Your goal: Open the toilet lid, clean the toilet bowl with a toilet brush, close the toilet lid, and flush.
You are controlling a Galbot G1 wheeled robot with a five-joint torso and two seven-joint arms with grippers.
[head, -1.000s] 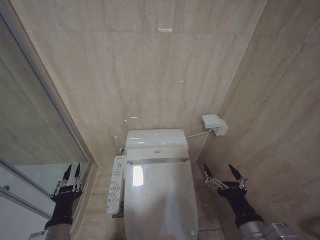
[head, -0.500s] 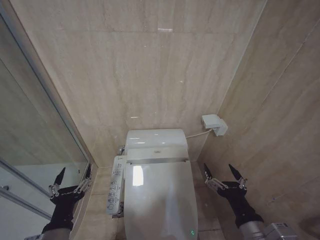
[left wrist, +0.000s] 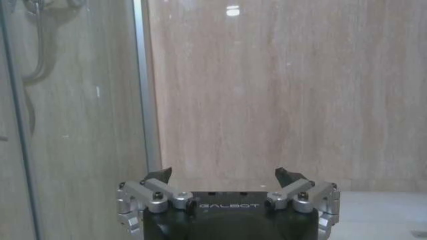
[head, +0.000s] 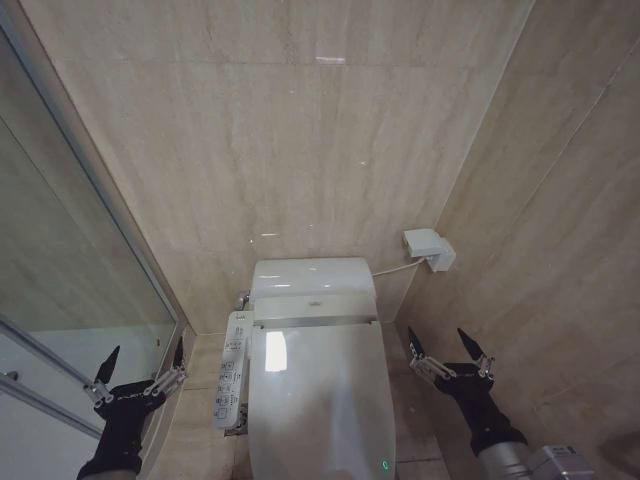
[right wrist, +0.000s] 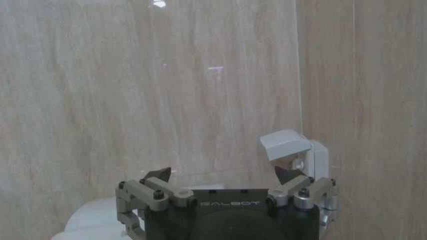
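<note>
The toilet lid [head: 312,400] lies shut, glossy white, with a small green mark at its front edge. It covers the toilet bowl, so only the bidet-seat unit [head: 312,282] and the slim button panel [head: 229,372] show. My left gripper [head: 144,350] [left wrist: 225,172] hangs open to the left of the panel, near the glass partition. On the other side of the toilet, my right gripper [head: 436,340] [right wrist: 225,172] is open and level with the lid's hinge end. Neither gripper touches anything. The toilet brush is out of view.
A glass shower partition with a metal frame [head: 95,190] [left wrist: 141,85] runs along the left. A white wall box [head: 428,248] [right wrist: 293,150] with a cable sits on the right wall behind the toilet. Beige tiled walls close in at the back and right.
My left gripper has risen slightly and moved a little left, and its fingers have spread much wider. The right arm and the lid have not moved.
</note>
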